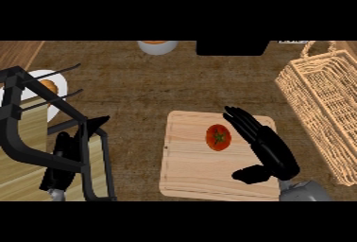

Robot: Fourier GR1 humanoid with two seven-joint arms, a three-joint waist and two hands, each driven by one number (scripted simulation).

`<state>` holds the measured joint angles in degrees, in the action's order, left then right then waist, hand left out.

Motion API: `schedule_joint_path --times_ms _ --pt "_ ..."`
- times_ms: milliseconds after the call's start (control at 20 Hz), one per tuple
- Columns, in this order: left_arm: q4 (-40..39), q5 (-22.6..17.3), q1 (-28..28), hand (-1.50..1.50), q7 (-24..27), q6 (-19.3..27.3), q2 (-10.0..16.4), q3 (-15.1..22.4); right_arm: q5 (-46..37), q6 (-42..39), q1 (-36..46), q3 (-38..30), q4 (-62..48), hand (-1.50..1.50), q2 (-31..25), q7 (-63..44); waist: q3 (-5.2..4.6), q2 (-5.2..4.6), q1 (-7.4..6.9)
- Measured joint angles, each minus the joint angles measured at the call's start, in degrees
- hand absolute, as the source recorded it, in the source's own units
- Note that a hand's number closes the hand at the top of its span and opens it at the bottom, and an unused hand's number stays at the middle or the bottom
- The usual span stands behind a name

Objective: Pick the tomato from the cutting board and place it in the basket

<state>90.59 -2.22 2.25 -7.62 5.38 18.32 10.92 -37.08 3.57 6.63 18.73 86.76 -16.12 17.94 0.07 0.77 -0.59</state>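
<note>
A red tomato (218, 137) with a green stem scar lies on the light wooden cutting board (188, 170), near its upper middle. My right hand (268, 149) hovers over the board just right of the tomato, fingers straight and pointing up-left, thumb stretched out toward the lower left; it is open and holds nothing. The wicker basket (322, 104) stands at the right edge, beyond the board. My left hand (61, 163) shows at the lower left, partly behind a black rack, and its finger pose cannot be made out.
A black wire rack (42, 142) fills the left side over a wooden surface. A white plate (35, 85) with an orange item sits behind it. A pale bowl (157, 46) and a black block (232, 47) stand at the far edge.
</note>
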Motion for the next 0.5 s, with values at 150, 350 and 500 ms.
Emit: schedule_joint_path --times_ms 150,350,500 --pt "-0.11 0.14 0.02 0.00 0.10 -0.35 -0.07 -0.25 -0.90 0.32 0.28 0.40 -1.03 -1.50 1.05 0.18 0.05 0.05 0.05" --pt "-0.13 0.33 0.04 0.00 0.24 -0.79 -0.21 -0.53 -2.14 0.95 1.67 0.76 -3.87 -1.50 3.28 -0.17 0.04 0.04 0.02" --pt "0.18 0.91 -0.02 0.00 -0.53 -0.25 -0.53 -0.71 -3.11 0.51 3.13 0.81 -5.43 -1.50 4.35 -1.38 -0.06 0.00 -0.02"
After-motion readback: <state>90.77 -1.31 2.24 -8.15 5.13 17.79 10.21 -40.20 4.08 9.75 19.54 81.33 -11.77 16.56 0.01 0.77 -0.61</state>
